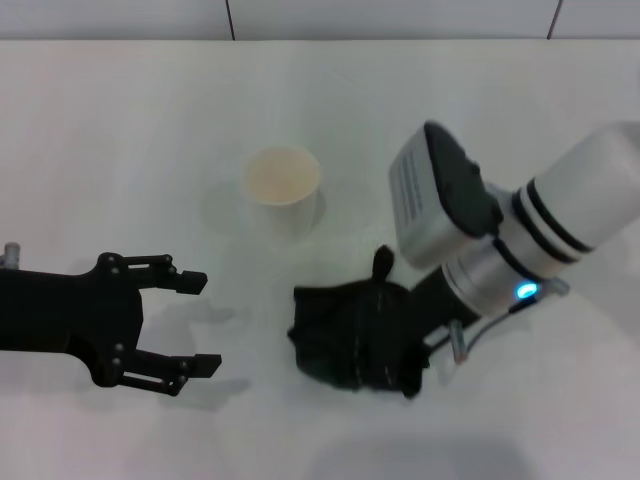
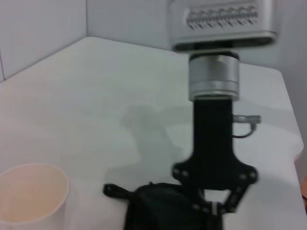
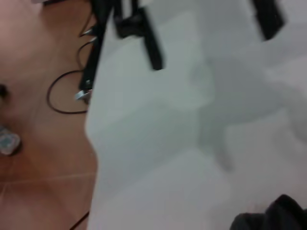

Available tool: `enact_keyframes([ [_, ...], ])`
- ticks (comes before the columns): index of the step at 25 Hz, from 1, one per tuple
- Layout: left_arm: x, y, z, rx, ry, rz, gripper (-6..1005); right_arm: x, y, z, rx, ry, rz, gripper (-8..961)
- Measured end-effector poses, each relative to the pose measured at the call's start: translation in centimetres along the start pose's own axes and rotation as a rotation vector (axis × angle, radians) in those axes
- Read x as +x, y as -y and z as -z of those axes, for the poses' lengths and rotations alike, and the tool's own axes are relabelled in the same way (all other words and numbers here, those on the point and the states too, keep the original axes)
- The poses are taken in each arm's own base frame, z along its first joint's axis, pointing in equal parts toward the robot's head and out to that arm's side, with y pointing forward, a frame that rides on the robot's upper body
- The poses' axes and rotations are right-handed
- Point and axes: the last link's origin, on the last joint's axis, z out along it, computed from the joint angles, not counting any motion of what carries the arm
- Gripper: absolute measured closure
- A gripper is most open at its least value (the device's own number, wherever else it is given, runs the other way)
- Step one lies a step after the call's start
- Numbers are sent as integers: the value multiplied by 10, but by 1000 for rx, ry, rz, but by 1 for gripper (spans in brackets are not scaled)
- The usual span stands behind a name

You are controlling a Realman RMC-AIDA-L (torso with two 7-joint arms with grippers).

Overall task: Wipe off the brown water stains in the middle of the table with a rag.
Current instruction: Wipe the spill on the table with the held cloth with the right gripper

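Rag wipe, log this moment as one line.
right gripper on rag | left gripper open, idle | stain not visible | cup upright

Head view: looks steeply down from above on the white table (image 1: 120,130).
Left wrist view: sits low and close, facing across the table at the right gripper (image 2: 213,203) on the black rag (image 2: 163,211).
Right wrist view: close, tilted over the table edge.
Shared: rag, table.

No text can be read; the marks on the right wrist housing (image 1: 413,185) are vent slots.
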Motion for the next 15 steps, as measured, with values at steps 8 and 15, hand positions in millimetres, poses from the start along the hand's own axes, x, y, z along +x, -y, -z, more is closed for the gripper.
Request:
enact_keyframes([
  [8,0,0,0,5,-2,0,106,5,20,-1,116,1,-10,932],
  [15,0,2,0,14,-1,-2,106,11,64,19,336,3,-44,932],
])
